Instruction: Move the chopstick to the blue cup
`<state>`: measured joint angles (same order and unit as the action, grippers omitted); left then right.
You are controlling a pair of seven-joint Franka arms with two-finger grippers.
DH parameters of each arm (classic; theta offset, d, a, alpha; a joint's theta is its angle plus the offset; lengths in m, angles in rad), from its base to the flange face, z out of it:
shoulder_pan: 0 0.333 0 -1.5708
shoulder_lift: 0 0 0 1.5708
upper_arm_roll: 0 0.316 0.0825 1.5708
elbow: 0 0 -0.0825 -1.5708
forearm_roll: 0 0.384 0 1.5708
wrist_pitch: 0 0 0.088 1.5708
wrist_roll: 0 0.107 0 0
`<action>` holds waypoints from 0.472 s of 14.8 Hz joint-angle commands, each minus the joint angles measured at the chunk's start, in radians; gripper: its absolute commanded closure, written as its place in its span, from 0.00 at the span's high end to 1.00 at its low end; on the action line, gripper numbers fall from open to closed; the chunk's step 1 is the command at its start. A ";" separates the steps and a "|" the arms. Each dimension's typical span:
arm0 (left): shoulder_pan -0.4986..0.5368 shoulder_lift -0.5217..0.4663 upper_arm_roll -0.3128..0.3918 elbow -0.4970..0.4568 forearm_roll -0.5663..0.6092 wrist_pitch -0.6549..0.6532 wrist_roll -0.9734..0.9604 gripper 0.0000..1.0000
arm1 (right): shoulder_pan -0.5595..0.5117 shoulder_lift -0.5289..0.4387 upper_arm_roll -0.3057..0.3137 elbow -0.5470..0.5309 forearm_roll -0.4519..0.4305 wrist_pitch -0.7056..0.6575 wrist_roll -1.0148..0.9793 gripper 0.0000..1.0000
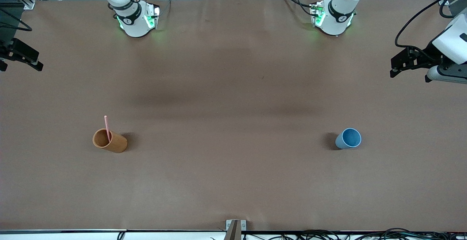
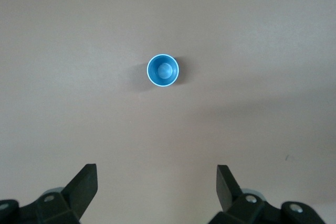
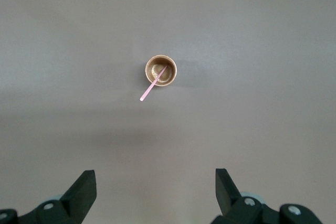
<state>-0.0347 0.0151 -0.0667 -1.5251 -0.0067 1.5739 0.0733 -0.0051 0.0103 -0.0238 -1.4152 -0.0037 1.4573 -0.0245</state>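
Note:
The pale pink chopstick [image 1: 107,126] stands leaning in an upright orange-brown cup [image 1: 110,142] toward the right arm's end of the table. It also shows in the right wrist view [image 3: 151,87], inside that cup [image 3: 161,72]. The blue cup [image 1: 348,138] stands upright and empty toward the left arm's end, and shows in the left wrist view [image 2: 163,70]. My right gripper [image 1: 21,62] is open and empty, high over its end of the table, and shows in its wrist view [image 3: 156,184]. My left gripper [image 1: 402,65] is open and empty, high over its own end, and shows in its wrist view [image 2: 157,182].
The table [image 1: 233,97] top is smooth and brown. Both arm bases stand along its edge farthest from the front camera. A small metal bracket [image 1: 235,227] sits at the edge nearest the camera. Cables lie along that edge.

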 commanded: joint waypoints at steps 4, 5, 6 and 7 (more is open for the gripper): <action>-0.005 0.003 0.002 0.023 -0.010 -0.023 -0.006 1.00 | -0.009 -0.007 0.001 -0.013 0.017 0.005 -0.014 1.00; -0.004 0.005 0.004 0.023 -0.012 -0.023 0.002 1.00 | -0.007 -0.007 0.001 -0.016 0.017 0.006 -0.014 1.00; -0.002 0.005 0.007 0.023 -0.015 -0.022 0.002 1.00 | -0.007 -0.009 0.001 -0.028 0.016 0.012 -0.015 1.00; -0.002 0.005 0.008 0.023 -0.013 -0.020 0.000 1.00 | -0.007 -0.009 0.001 -0.043 0.017 0.032 -0.015 1.00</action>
<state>-0.0347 0.0151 -0.0661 -1.5239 -0.0068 1.5724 0.0733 -0.0050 0.0103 -0.0237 -1.4221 -0.0036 1.4609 -0.0256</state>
